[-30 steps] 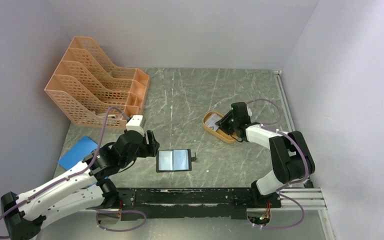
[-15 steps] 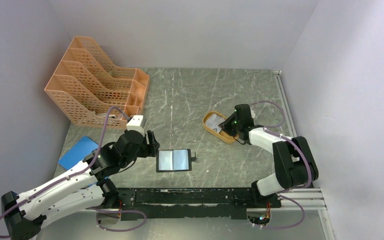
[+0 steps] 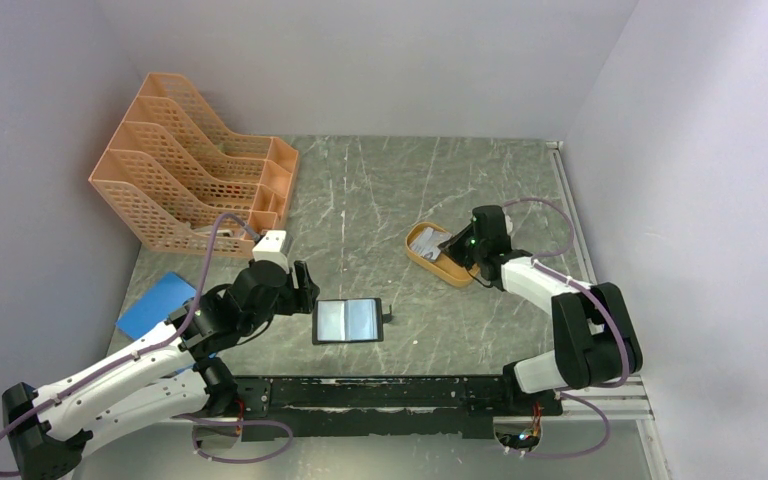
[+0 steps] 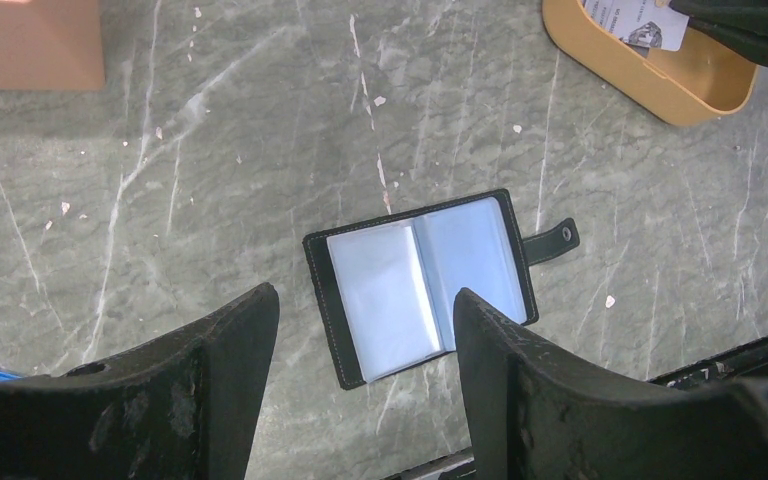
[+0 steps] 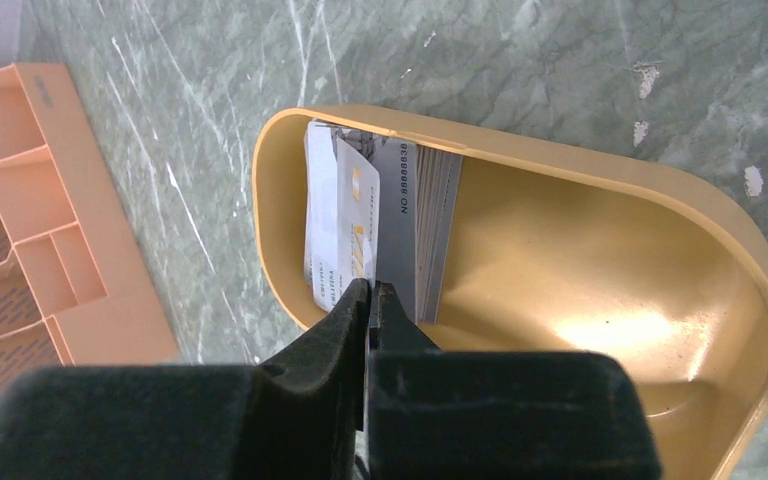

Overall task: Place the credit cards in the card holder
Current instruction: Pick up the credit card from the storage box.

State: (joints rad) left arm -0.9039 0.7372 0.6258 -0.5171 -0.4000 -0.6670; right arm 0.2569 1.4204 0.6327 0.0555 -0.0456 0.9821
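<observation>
- Our left gripper [image 4: 362,300] hangs with fingers spread above the open card holder [image 4: 425,285].
- Our right gripper [image 5: 370,292] is pressed together at the edge of the credit cards [image 5: 380,220] in the orange tray [image 5: 600,290].

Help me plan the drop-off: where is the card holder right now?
In the top view, the card holder lies open on the table near its front edge, just right of the left gripper and well left of the orange tray.
</observation>
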